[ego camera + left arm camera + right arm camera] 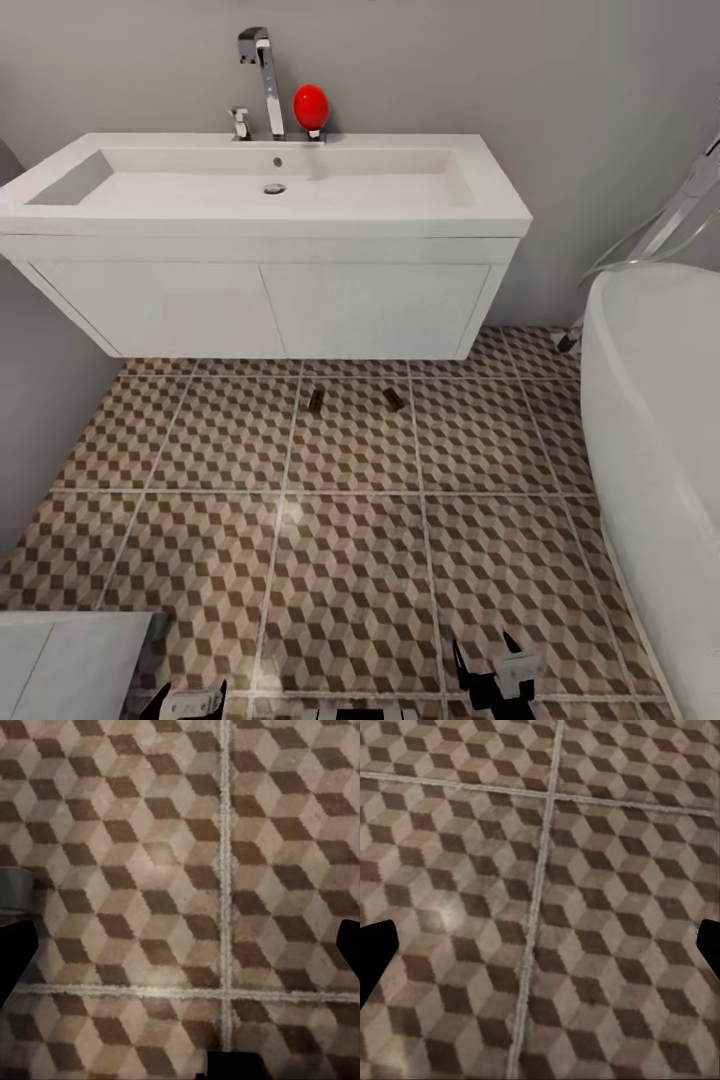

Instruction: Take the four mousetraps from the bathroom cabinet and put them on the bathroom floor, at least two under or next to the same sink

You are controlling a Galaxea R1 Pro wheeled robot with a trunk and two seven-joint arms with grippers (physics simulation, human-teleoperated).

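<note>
We see two mousetraps (316,401) (393,399) on floor (350,560) just before sink (270,215), well ahead of both hands; right hand (493,668) nearer, both hands spread, empty.

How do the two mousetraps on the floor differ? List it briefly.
The left mousetrap lies nearly straight toward the sink; the right mousetrap lies turned at a slant. The left one sits by a grout line; the right one sits within a tile. Both are small, brown, on the bathroom floor before the sink.
</note>
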